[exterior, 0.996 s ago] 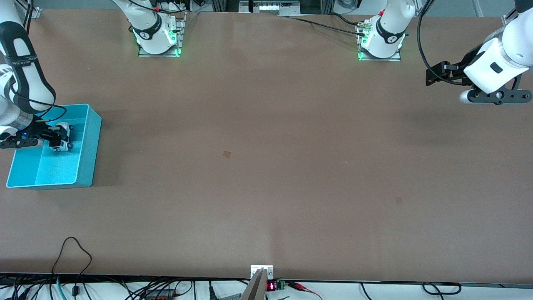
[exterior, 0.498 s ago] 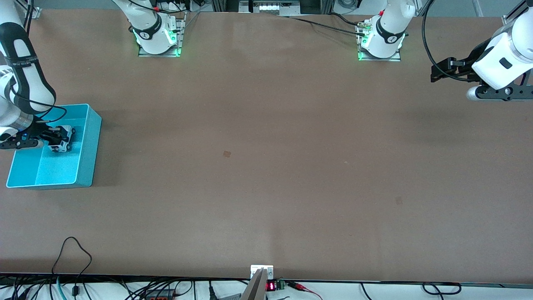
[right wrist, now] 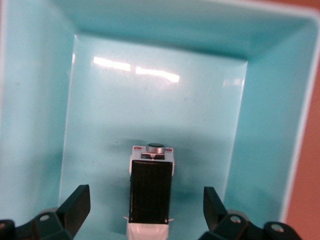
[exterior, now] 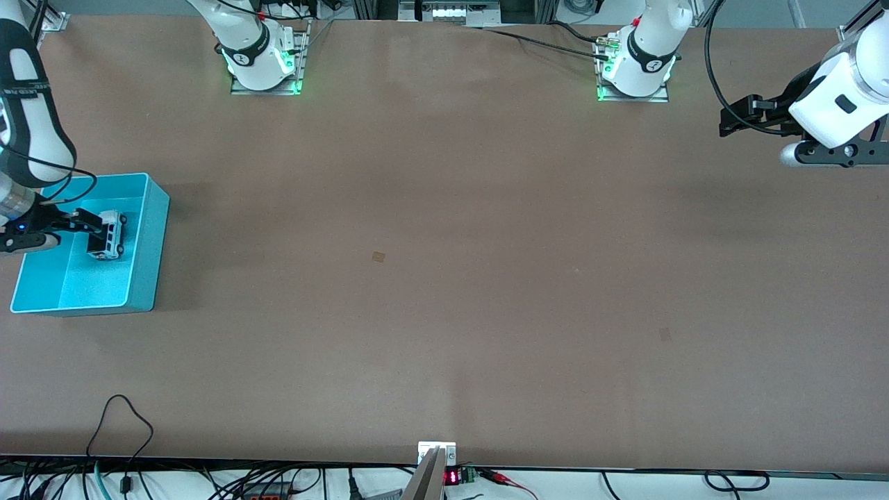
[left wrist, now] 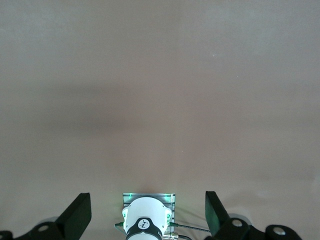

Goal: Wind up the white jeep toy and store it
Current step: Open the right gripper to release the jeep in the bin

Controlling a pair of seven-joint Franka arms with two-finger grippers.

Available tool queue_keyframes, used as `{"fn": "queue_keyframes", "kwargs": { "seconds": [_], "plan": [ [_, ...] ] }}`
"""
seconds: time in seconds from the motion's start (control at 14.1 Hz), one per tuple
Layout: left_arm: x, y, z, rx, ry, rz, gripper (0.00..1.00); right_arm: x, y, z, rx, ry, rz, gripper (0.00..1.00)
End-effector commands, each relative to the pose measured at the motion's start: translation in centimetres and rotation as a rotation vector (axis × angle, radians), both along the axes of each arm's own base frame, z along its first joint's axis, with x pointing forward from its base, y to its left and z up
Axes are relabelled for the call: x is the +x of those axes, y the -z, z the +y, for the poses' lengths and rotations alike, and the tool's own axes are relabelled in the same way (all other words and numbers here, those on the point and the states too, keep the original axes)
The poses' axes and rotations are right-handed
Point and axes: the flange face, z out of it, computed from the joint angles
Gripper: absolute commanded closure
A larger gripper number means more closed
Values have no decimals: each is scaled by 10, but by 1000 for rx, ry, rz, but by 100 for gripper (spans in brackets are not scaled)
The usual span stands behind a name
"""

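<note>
The white jeep toy (exterior: 107, 235), with its black roof panel, lies on the floor of the turquoise bin (exterior: 151, 243) at the right arm's end of the table. My right gripper (exterior: 87, 228) is open above it, with one finger on each side and clear of the toy. In the right wrist view the jeep (right wrist: 150, 192) sits between the spread fingers of the right gripper (right wrist: 146, 209), on the bin floor (right wrist: 150, 105). My left gripper (exterior: 729, 118) is open and empty, held high over the left arm's end of the table. It also shows open in the left wrist view (left wrist: 146, 214).
The left arm's base (exterior: 635, 66) and the right arm's base (exterior: 260, 59) stand along the table edge farthest from the front camera. The left arm's base also shows in the left wrist view (left wrist: 146, 225). Cables run along the edge nearest that camera (exterior: 125, 417).
My right gripper opened, let go of the jeep in the bin and drew back a little from it. My left arm drifted toward its end of the table, then held still.
</note>
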Motion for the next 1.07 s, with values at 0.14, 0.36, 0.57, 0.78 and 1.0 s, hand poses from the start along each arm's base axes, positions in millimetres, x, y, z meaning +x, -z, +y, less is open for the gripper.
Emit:
{"fn": "queue_keyframes", "kwargs": {
  "seconds": [0.14, 0.36, 0.57, 0.78, 1.0],
  "plan": [
    [2, -5, 3, -19, -1, 6, 0, 46, -101, 26, 49, -133, 70, 0],
    [2, -5, 3, -19, -1, 6, 0, 56, -151, 77, 37, -172, 38, 0],
    [4, -1, 2, -19, 0, 15, 0, 54, -187, 125, 39, -122, 27, 0],
    [12, 12, 2, -15, 0, 35, 0, 49, -218, 179, 47, -42, 27, 0],
    [12, 11, 2, -23, 0, 34, 0, 39, -238, 222, 56, 80, 46, 0]
  ]
}}
